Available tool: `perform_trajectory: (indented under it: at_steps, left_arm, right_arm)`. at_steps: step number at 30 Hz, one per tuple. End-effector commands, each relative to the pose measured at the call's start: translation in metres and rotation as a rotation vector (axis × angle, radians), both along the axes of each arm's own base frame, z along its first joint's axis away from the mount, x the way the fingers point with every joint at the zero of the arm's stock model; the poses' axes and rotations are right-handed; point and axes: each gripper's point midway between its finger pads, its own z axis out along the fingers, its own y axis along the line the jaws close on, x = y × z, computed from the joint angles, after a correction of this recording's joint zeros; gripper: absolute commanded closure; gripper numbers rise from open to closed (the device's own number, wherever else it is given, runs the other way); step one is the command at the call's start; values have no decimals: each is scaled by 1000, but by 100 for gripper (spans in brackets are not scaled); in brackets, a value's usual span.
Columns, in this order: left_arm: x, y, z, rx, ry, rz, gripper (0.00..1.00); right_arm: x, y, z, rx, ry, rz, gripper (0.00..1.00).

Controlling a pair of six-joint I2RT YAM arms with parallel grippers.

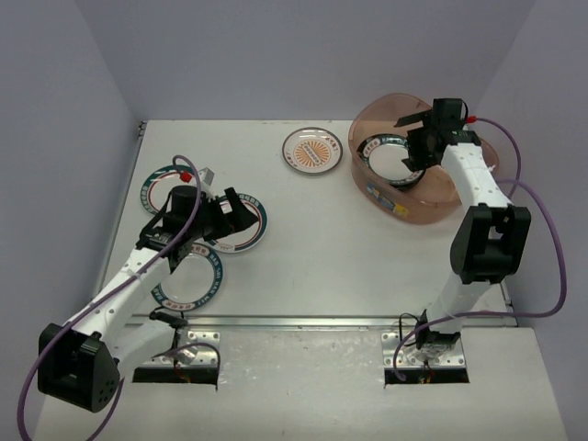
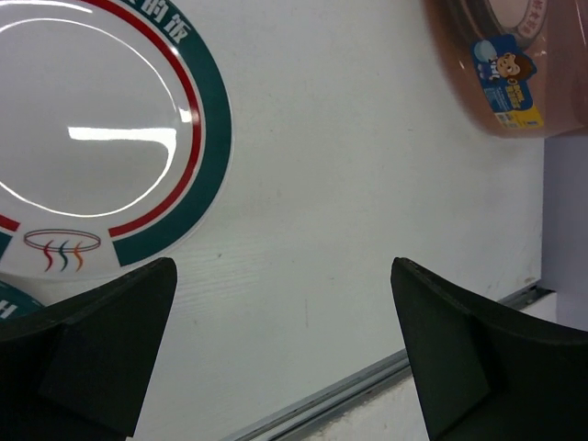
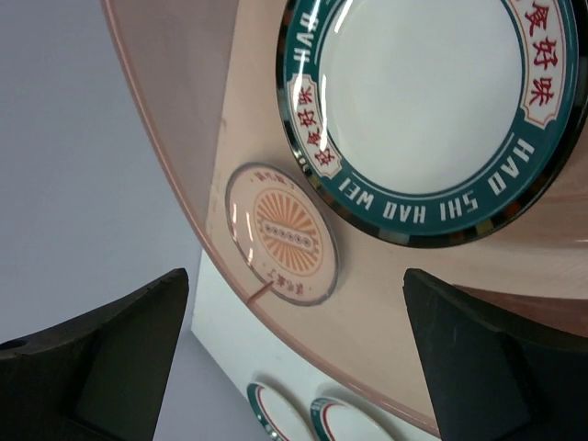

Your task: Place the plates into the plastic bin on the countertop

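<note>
On the countertop (image 1: 367, 266), four plates (image 1: 312, 151); in the plastic bin (image 1: 404, 211), one plate (image 1: 389, 152).

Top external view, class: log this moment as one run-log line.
left gripper open over countertop beside red-and-teal plate | right gripper open above plastic bin | lettered plate inside bin | orange-centred plate outside

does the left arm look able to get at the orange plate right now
Probably yes: the orange plate lies alone on open countertop, nothing on or over it, and the open left hand is nearby with a free path.
</note>
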Motion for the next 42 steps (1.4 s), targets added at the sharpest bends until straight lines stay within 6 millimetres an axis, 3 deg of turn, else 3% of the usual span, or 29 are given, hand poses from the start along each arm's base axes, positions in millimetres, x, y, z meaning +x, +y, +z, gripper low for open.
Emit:
perform_trajectory:
  at_steps: [1, 2, 4, 5, 6, 7, 9, 10, 11, 12, 13, 14, 15, 16, 18, 20, 21, 23, 30, 38, 42]
  left_arm:
    - [39, -29, 48, -209, -133, -4, 0]
    - [49, -34, 56, -235, -154, -7, 0]
    - [76, -45, 52, -252, -122, -21, 0]
    - [90, -49, 63, -249, -143, -29, 0]
    - [101, -51, 60, -235, -141, -31, 0]
    - [115, -50, 46, -198, -118, -23, 0]
    - [165, -51, 37, -109, -109, 0, 0]
    - [175, -53, 60, -116, -152, -4, 0]
    - [187, -53, 50, -73, -136, -22, 0]
    - [216, -57, 29, -40, -69, -23, 0]
    - [237, -57, -8, -7, 3, -27, 0]
    - [256, -57, -22, 12, 32, -25, 0]
    - [270, -57, -23, 19, 37, -20, 0]
    - [275, -58, -46, 22, 78, -27, 0]
    - [305, -63, -44, -28, 83, -54, 2]
    - [321, -65, -63, -64, 117, -70, 4]
    - [330, -62, -58, -64, 98, -60, 4]
    - [338, -59, -71, -67, 94, -60, 4]
    - [347, -78, -109, -219, 134, -129, 10]
    - [348, -106, -139, -383, 214, -106, 38]
    - [349, -123, -140, -417, 210, -106, 51]
  right_arm:
    - [-20, 33, 32, -52, -66, 191, 1]
    - [-26, 34, 37, -89, -101, 211, 1]
    - [-39, 60, 76, -213, -238, 317, 1]
    - [-49, 62, 96, -281, -296, 354, 1]
    - [-56, 66, 107, -321, -327, 382, 1]
    - [-64, 73, 108, -346, -343, 433, 1]
    - [-94, 85, 121, -399, -434, 582, 1]
    - [-98, 98, 128, -400, -498, 676, 1]
    - [-118, 111, 121, -391, -553, 781, 1]
    - [-139, 136, 136, -345, -721, 967, 1]
    - [-156, 135, 127, -269, -732, 997, 1]
    - [-172, 138, 119, -178, -731, 1030, 1]
    - [-182, 141, 115, -106, -723, 1049, 1]
    - [-184, 137, 117, -112, -726, 1040, 1]
    - [-196, 131, 110, -97, -704, 1043, 1]
    - [-205, 127, 107, -132, -692, 1038, 1]
    - [-210, 124, 106, -161, -685, 1034, 1]
    - [-216, 120, 107, -195, -692, 1016, 1]
    - [-227, 126, 111, -165, -708, 1049, 1]
    - [-230, 125, 105, -145, -701, 1022, 1]
    - [-232, 126, 103, -132, -700, 1020, 1]
